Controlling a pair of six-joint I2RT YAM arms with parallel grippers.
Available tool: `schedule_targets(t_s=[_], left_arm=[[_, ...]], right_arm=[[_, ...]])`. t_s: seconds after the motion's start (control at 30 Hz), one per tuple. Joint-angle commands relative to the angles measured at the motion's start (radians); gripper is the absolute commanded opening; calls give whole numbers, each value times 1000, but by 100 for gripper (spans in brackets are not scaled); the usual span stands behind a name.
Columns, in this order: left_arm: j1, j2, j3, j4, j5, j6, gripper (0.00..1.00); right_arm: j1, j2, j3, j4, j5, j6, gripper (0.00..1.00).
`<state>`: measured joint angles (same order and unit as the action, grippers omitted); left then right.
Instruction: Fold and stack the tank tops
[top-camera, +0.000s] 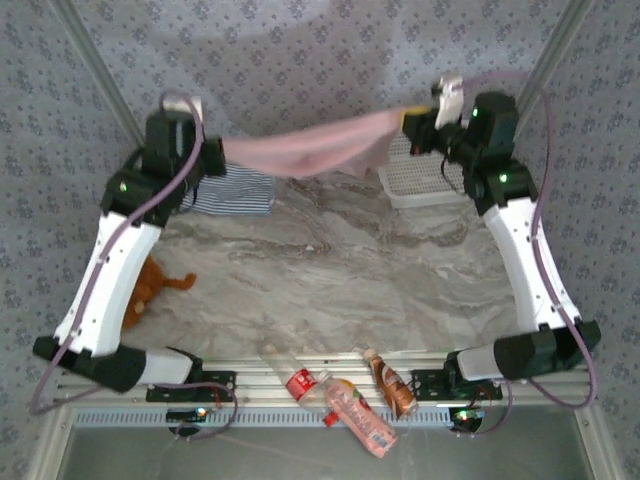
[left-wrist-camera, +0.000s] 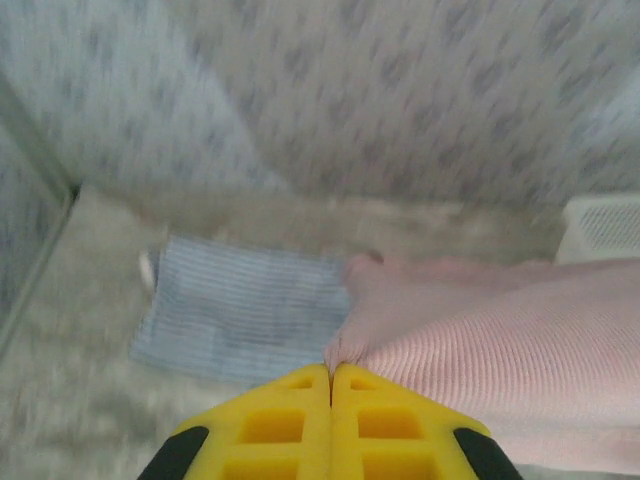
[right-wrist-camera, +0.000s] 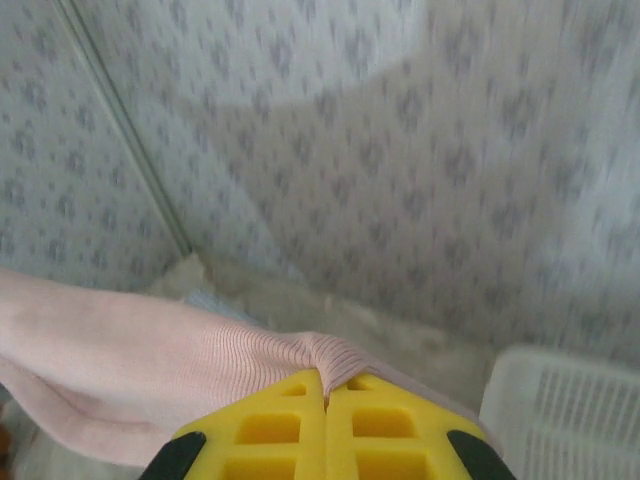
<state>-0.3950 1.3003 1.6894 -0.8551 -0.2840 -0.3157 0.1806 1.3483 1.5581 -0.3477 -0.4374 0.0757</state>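
The pink tank top (top-camera: 315, 148) hangs stretched in the air between both grippers at the back of the table. My left gripper (top-camera: 218, 152) is shut on its left end (left-wrist-camera: 345, 345), and my right gripper (top-camera: 412, 122) is shut on its right end (right-wrist-camera: 325, 355). The cloth (left-wrist-camera: 500, 340) sags in the middle. The striped tank top (top-camera: 235, 190) lies folded flat on the table under the left gripper, seen as a blue-white rectangle (left-wrist-camera: 240, 320) in the left wrist view.
A white lattice basket (top-camera: 420, 180) stands at the back right, beside the right gripper (right-wrist-camera: 570, 410). A brown plush toy (top-camera: 150, 285) lies under the left arm. Three bottles (top-camera: 345, 395) lie at the near edge. Patterned curtain walls close in the back.
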Motion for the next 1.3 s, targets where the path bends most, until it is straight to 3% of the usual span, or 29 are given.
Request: schedule_targets(t_s=[0.0, 0.13, 0.3, 0.43, 0.67, 0.87, 1.03, 1.27], left_arm=[[-3, -139, -283, 69, 8, -155, 0], [-10, -291, -682, 93, 52, -313, 0], [-2, -358, -915, 36, 120, -475, 0], [-15, -355, -1068, 16, 219, -629, 0], [-25, -423, -1108, -79, 270, -710, 0], [-40, -462, -1088, -124, 285, -748, 0], [-39, -418, -1077, -149, 267, -725, 0], [-39, -329, -1098, -130, 207, -710, 0]], right_arm=[[27, -120, -230, -128, 18, 8, 0], [72, -238, -512, -243, 47, 65, 0], [153, -290, -801, -258, 74, 236, 0], [203, -267, -904, -234, 79, 308, 0], [237, -219, -869, -434, 88, 205, 2], [319, -201, -822, -495, 96, 216, 2], [379, -207, -807, -540, 123, 267, 4], [497, -66, -786, -585, 210, 256, 10]])
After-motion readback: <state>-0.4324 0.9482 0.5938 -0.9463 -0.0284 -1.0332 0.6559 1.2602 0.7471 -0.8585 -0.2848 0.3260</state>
